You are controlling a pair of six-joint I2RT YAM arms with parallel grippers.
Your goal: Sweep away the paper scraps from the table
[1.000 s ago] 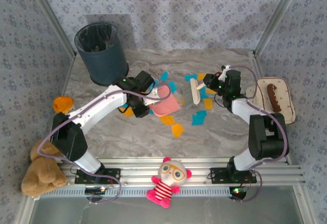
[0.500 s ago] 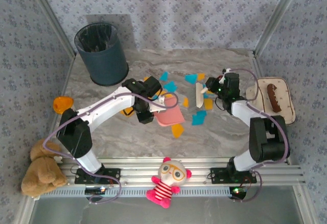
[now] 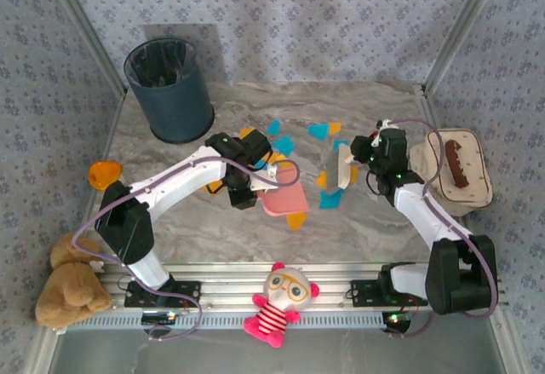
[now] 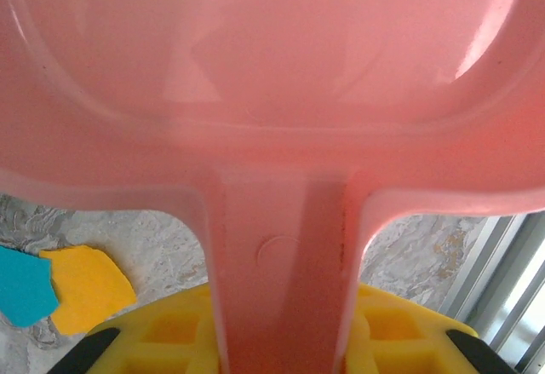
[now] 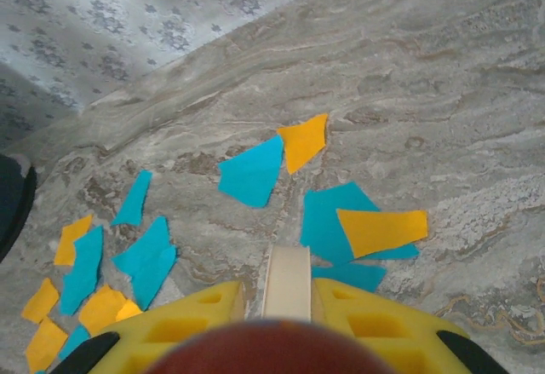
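One dustpan slid nearward; one brush; paper scraps scattered.

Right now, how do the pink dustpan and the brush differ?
The pink dustpan is broad and scoop-shaped; the brush looks slim and whitish. The dustpan is clamped by its handle in the left gripper, the brush in the right gripper. In the top view the dustpan sits left of the brush. Shared: both are among the paper scraps on the table.

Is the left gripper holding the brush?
No, the left gripper grips the pink dustpan by its handle.
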